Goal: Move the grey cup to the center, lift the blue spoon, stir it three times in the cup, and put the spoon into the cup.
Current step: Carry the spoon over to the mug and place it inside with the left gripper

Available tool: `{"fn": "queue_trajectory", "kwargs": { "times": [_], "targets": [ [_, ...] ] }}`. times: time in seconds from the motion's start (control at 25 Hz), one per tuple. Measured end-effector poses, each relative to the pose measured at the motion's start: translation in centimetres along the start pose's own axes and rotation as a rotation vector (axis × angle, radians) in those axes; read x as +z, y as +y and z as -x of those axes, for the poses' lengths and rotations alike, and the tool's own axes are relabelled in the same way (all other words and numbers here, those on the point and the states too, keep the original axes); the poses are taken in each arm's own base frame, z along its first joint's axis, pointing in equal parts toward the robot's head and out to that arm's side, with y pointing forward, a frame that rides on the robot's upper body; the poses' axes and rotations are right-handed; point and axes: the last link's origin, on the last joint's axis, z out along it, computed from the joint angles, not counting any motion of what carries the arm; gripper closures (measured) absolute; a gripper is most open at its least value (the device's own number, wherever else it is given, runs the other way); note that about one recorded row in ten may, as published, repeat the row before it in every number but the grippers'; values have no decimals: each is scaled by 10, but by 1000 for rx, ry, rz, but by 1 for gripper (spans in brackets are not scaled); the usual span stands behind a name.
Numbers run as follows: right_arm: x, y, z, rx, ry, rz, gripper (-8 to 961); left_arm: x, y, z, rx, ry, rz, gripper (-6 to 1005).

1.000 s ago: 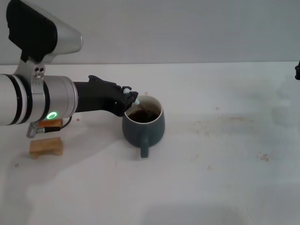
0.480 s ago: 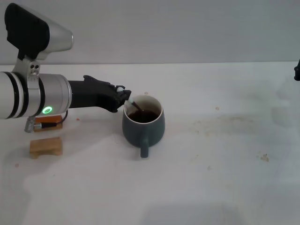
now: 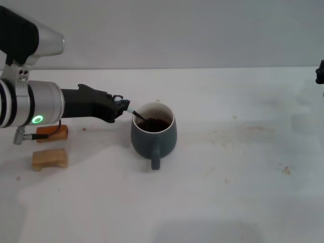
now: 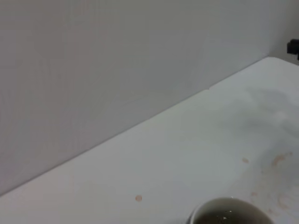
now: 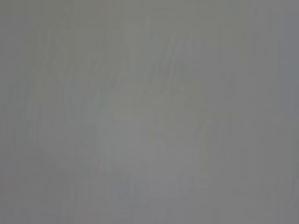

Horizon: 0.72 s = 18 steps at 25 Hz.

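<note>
You see white table (image 3: 243, 192) first. Left arm (image 3: 35, 104) reaches in low from left. Grey cup (image 3: 154, 132) near table centre, handle toward you, dark liquid inside (rim also shows in left wrist view (image 4: 229, 211)). Two wooden blocks (image 3: 49, 158) under left arm. Left gripper (image 3: 119, 107) just beside cup rim; closed on the spoon handle. Blue spoon (image 3: 135, 115) leans over rim, pale handle tip at gripper. Right gripper (image 3: 320, 72) parked at far right edge.

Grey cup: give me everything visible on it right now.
The grey cup is a dark slate-grey rounded mug, glazed-looking, with a cream-white inside and one thick handle turned toward the robot. It stands upright on the white table, holding dark brown liquid. The blue spoon leans over its left rim, bowl end dipped in the liquid, pale handle at the left pincer. The left wrist view shows only its rim and some of the liquid.
</note>
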Motion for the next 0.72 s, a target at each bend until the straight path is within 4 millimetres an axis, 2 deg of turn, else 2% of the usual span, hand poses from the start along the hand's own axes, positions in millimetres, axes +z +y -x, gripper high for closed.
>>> {"fn": "queue_trajectory", "kwargs": {
  "times": [0.36,0.72],
  "targets": [
    [2,2,3,-4,-7,7,893,-17,13,3,-1,-4,30,855],
    [0,1,0,-4,-1,4,892,-5,37,-6,43,3,96,855]
  ]
}}
